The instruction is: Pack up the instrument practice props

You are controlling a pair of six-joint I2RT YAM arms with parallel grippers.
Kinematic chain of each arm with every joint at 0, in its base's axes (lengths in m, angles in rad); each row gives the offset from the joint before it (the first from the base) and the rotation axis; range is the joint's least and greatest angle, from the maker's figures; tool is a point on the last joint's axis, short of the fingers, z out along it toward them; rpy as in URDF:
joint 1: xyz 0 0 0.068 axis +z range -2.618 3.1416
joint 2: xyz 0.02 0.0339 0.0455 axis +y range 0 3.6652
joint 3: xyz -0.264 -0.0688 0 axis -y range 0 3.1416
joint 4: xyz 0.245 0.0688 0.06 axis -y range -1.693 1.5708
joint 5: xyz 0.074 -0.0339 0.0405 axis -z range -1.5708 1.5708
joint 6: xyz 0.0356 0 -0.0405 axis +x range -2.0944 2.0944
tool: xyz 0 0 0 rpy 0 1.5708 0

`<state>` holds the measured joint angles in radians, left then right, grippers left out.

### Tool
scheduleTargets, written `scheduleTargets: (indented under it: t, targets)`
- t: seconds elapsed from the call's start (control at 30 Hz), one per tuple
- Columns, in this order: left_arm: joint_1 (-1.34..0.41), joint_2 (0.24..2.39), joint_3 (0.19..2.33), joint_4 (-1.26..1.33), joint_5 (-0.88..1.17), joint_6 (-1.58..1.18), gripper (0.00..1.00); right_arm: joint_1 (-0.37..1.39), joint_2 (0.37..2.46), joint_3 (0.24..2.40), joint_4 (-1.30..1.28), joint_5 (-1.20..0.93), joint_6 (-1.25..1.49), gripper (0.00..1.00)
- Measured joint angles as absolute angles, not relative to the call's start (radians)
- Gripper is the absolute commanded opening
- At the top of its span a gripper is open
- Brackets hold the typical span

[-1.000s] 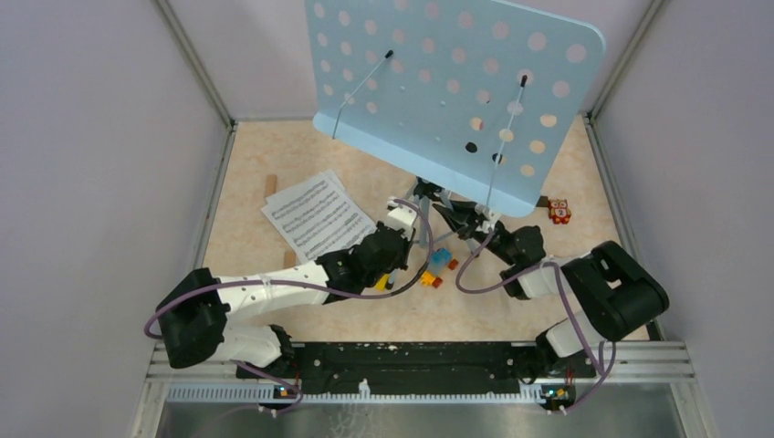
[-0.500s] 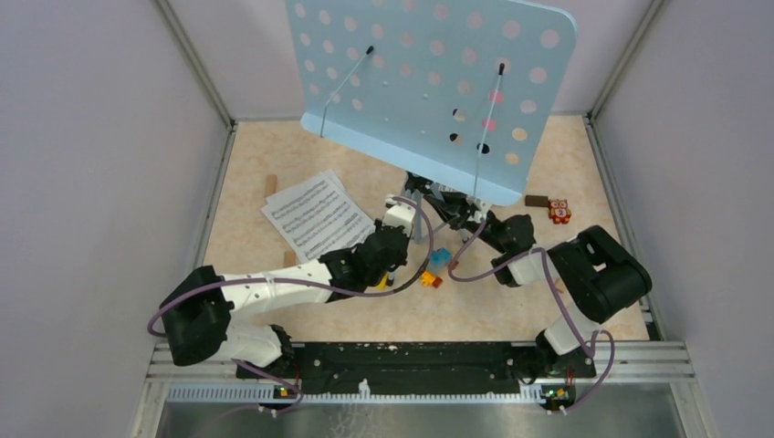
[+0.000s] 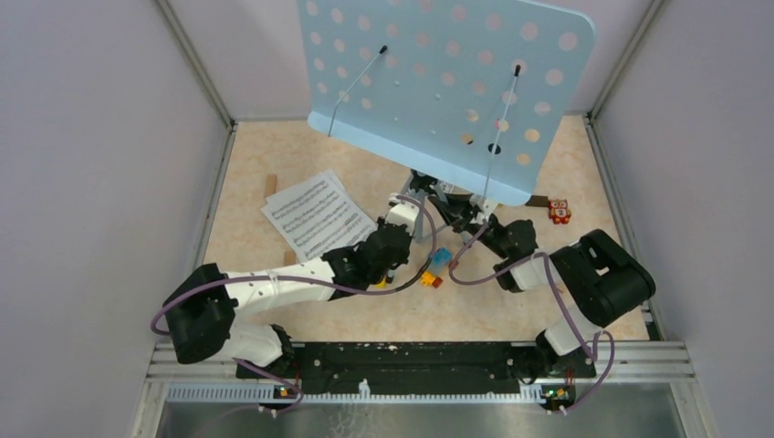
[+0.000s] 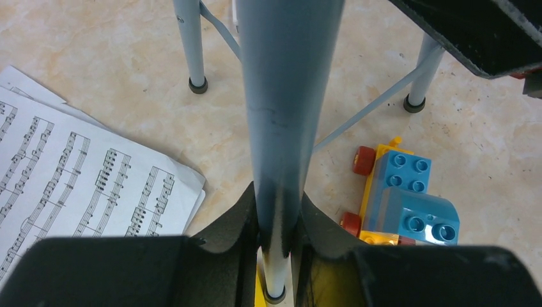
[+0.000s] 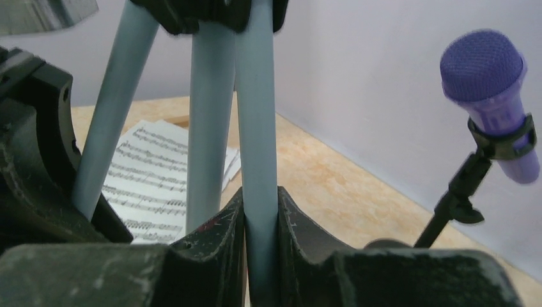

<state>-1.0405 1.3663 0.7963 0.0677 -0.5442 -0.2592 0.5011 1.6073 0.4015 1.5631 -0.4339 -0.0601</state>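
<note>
The stand (image 3: pixel 438 82) fills the upper centre of the top view. The left gripper (image 4: pixel 278 220) is closed tight on one tube of the stand, and the right gripper (image 5: pixel 261 220) on another. The pages (image 3: pixel 315 214) lie centre left.

The music desk (image 3: pixel 438 82) is showing pale blue dotted with rows of round holes, its tripod legs (image 4: pixel 284 96) matching it with black feet. The sheet-music pages (image 3: pixel 315 216) are showing white under black staves, and the table (image 3: pixel 265 151) is showing mottled beige. The toy microphone (image 5: pixel 489 83) is glowing purple in a black mic holder (image 5: pixel 457 203), while the toy brick car (image 4: pixel 402 198) is mixing blue, yellow and red.
</note>
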Motion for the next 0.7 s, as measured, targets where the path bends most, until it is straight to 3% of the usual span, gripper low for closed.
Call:
scheduleTargets:
  t: [0.1, 0.3, 0.7]
  targets:
    - [-1.04, 1.366, 0.793, 0.075, -0.536, -0.26, 0.33, 0.497, 1.586, 0.341, 1.562, -0.399, -0.056, 0.27]
    - [-1.036, 1.357, 0.768, 0.057, -0.54, -0.305, 0.46, 0.488, 1.543, 0.272, 1.471, -0.374, -0.051, 0.47]
    - [-1.034, 1.314, 0.748, 0.03, -0.539, -0.341, 0.69, 0.488, 1.205, 0.267, 1.2, -0.34, -0.048, 0.57]
